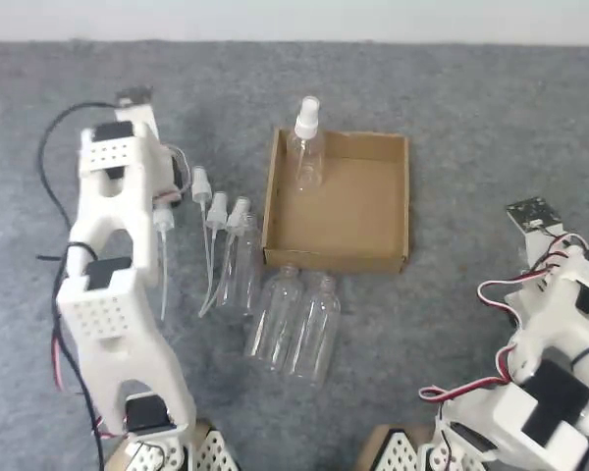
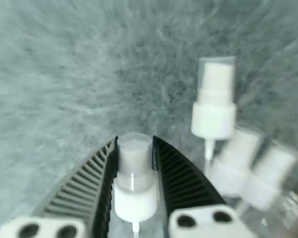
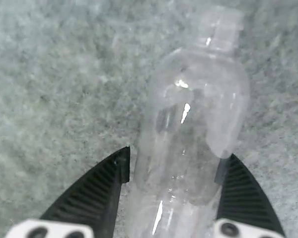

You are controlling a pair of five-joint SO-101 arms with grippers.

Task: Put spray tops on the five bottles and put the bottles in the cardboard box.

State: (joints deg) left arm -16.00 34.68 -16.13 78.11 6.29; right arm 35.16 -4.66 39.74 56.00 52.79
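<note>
Spray top [image 2: 134, 171] sits pinched in left tool [image 2: 134, 142], bottle [image 3: 193, 99] between right tool's open jaws.

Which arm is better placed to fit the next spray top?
Probably left. The left gripper is shut on a spray top, while the right gripper is still open around an uncapped bottle ready to receive it.

The bottles [image 1: 314, 329] were clear, the spray tops [image 1: 217, 211] white, the cardboard box [image 1: 334, 260] brown. The arms [image 1: 118, 294] were white, the cloth [image 1: 471, 118] grey.
</note>
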